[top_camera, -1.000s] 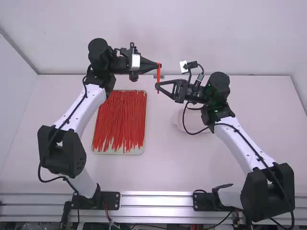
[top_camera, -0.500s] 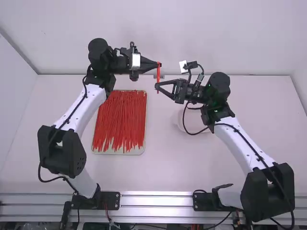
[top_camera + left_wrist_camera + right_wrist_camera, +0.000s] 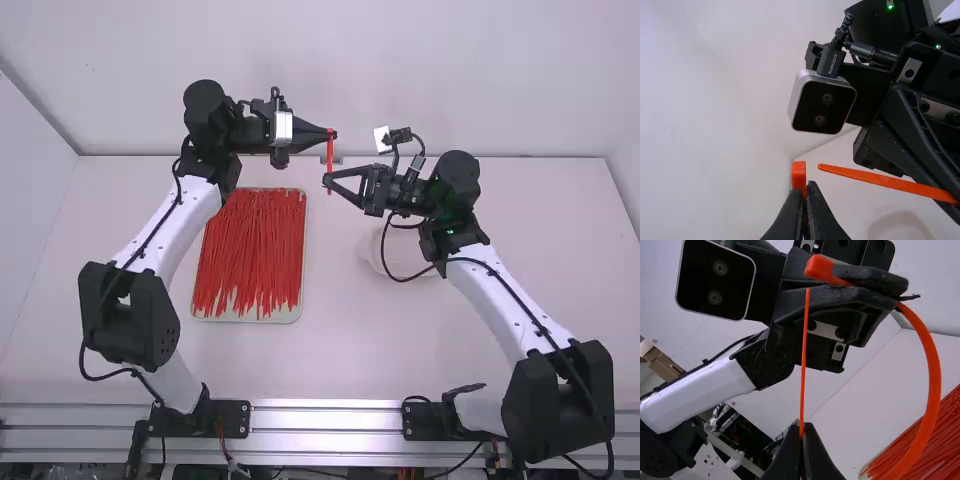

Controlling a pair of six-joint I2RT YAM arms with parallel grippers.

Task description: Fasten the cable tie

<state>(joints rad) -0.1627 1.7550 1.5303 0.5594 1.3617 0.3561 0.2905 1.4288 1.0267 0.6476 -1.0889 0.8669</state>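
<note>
High view: nothing has shifted over the last second. Your left tool [image 3: 331, 135] stays clamped on the head of the thin orange-red plastic cable tie [image 3: 330, 160], while your right tool [image 3: 327, 180] pinches its tail. The tie hangs looped in the air above the far desk [image 3: 350, 330]. The tail tip sits by the head, and threading looks unfinished to me.

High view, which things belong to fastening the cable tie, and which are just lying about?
In the job: red cable tie, its head in the left tool, its tail in the right tool.
Lying about: tray of spare red ties; a white round thing.
</note>
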